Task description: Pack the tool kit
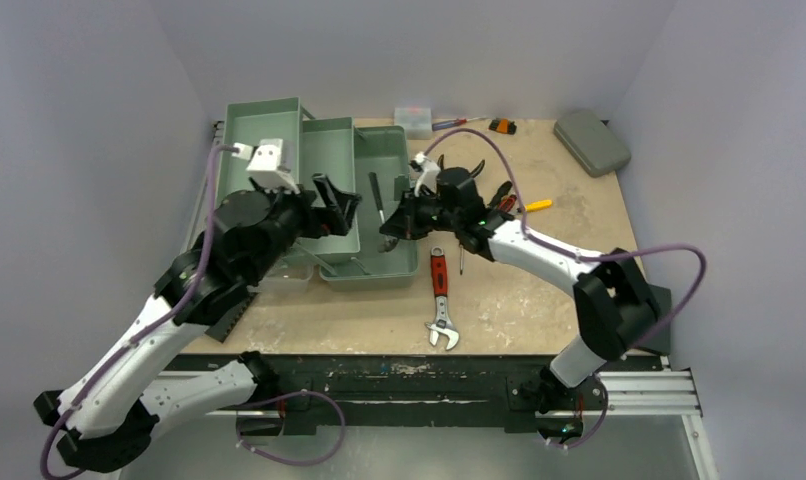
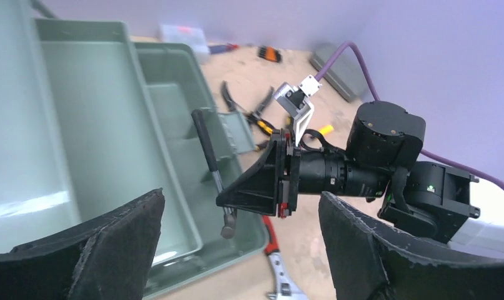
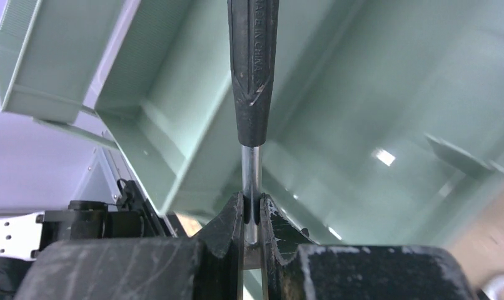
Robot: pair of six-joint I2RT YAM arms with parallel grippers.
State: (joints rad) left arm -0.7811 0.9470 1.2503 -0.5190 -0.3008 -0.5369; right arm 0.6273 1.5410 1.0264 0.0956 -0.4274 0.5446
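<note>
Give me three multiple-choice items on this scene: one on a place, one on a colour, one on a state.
1. Where is the red-handled wrench relative to the toolbox? A inside it; B on the table beside it; C on its tray.
2. The toolbox's colour? A yellow; B red; C grey-green.
3. The right tool is: A shut on the hammer; B open; C out of view.
Answers: B, it lies on bare board; C, all its walls show that; A, it pinches the metal shaft.

The left gripper and right gripper are black. The arms are white with purple cables.
</note>
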